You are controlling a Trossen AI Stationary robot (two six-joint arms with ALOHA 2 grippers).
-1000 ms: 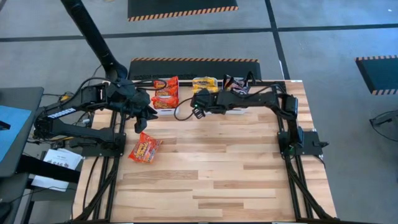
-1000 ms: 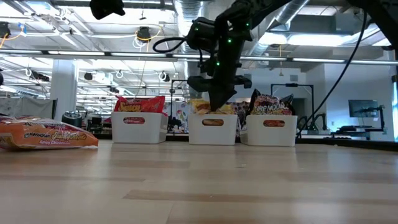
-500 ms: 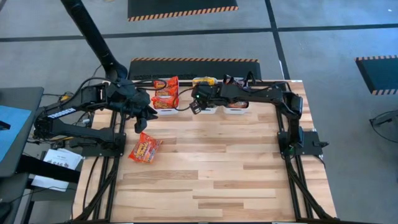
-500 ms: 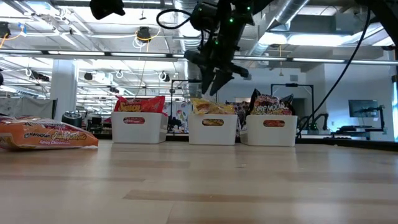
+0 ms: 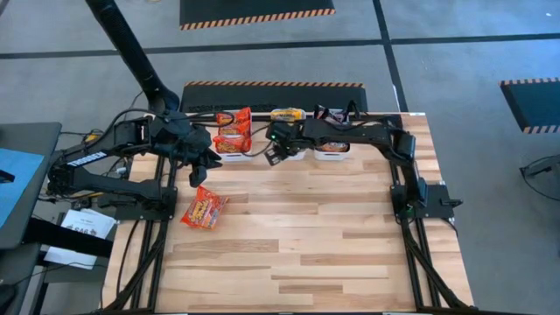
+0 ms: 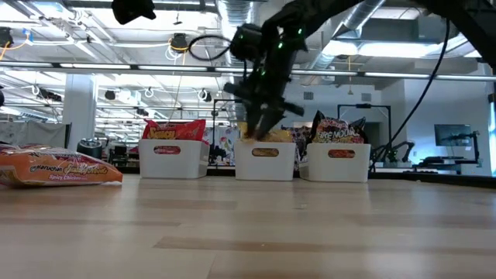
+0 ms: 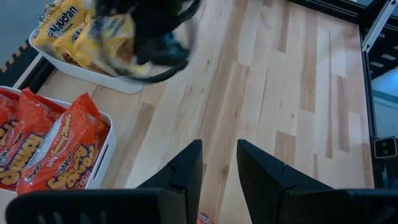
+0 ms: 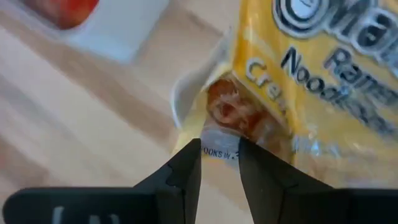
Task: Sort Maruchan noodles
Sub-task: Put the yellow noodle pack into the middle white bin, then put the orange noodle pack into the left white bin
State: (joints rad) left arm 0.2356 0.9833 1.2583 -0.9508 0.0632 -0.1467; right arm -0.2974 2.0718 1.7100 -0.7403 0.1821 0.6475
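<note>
R tool (image 6: 262, 124) hangs over the middle bin (image 6: 266, 162) at the far edge of the bench (image 5: 306, 236), just above the yellow packets (image 5: 288, 115) standing in it. Wrist view: its fingers (image 8: 180, 171) stand a little spread, nothing between them; a yellow packet (image 8: 298, 81) fills the view right past the tips, lying in the white bin (image 8: 186, 93). Not gripped.

L tool (image 5: 198, 171) sits over the bench's left side, near the red bin (image 5: 233, 147), above and just beyond the loose packet. Its fingers (image 7: 183, 174) are part spread, narrow gap, holding nothing; bare wood shows between them.

3 white bins in a row at the far edge:
- left bin (image 6: 173, 159): red packets (image 6: 172, 130), upright, poking above the rim; also seen in L wrist view (image 7: 53, 146).
- middle bin: yellow packets, seen in L wrist view too (image 7: 81, 34), w/ the R arm blurred over them.
- right bin (image 6: 335, 163): dark packets (image 6: 335, 129), tops sticking up.

One red-orange packet (image 5: 204, 210) lies flat on the bench by itself, left side, well apart from the bins; in the low view it's at the far left (image 6: 58, 168), label facing the camera.
</note>
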